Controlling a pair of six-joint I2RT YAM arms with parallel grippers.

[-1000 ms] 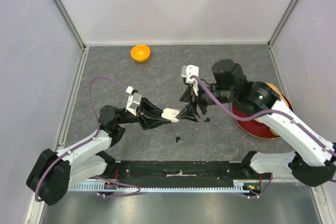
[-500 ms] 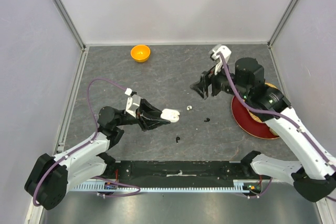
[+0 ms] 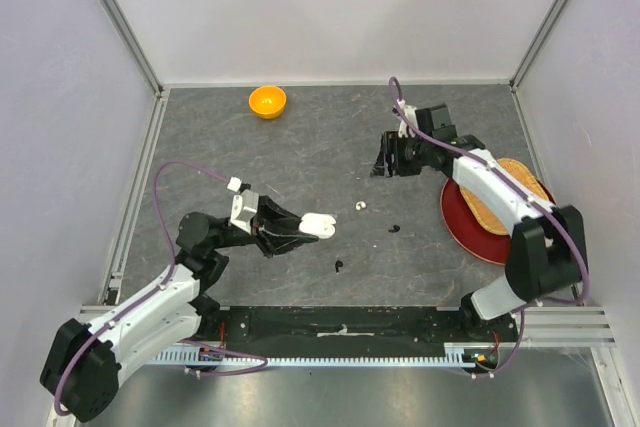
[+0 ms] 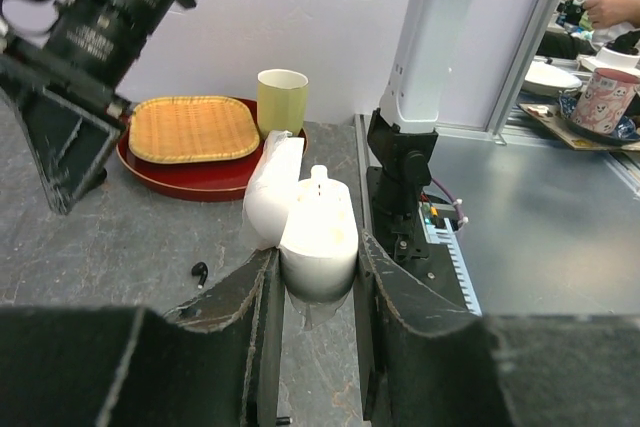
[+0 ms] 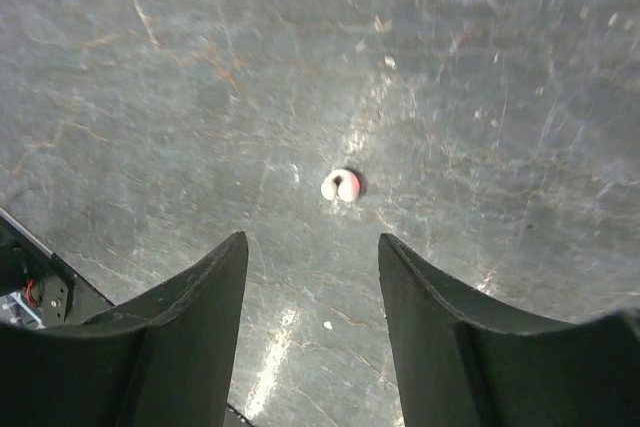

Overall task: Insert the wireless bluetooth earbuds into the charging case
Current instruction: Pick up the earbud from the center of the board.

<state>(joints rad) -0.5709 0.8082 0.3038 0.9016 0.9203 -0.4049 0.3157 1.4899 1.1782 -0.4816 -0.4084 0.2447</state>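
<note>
Between your left fingers (image 4: 240, 312) sits the white charging case (image 4: 320, 237), clamped tight at its base with the lid (image 4: 272, 182) swung open. It is held over the bench (image 3: 300, 147), left of the middle. Your right fingers (image 5: 190, 332) stand well apart with nothing in them. They hang above the white earbud (image 5: 343, 185), which lies alone on the bench and shows in the gap between them.

The step in hand looks like picking up that earbud. It is tiny and round, so come straight down with it centred and let both tips reach the bench on either side. Close slowly, because a quick or lopsided pinch will likely flick it away. Note how it lies before you grip, since it has to enter its socket the right way round. Keep the case steady with its mouth open toward the right arm, so the carry stays short. Whether a bud already sits in the case cannot be told.

One black earbud (image 3: 395, 228) lies near the white one, toward the red tray (image 4: 200, 179). Don't sweep it as you descend. A second black earbud (image 3: 340, 267) lies nearer the arm bases, below the case. The tray carries a woven mat (image 4: 195, 127) and a cup (image 4: 282, 102). The orange bowl (image 3: 267, 101) is at the far edge. None of these blocks the path.
</note>
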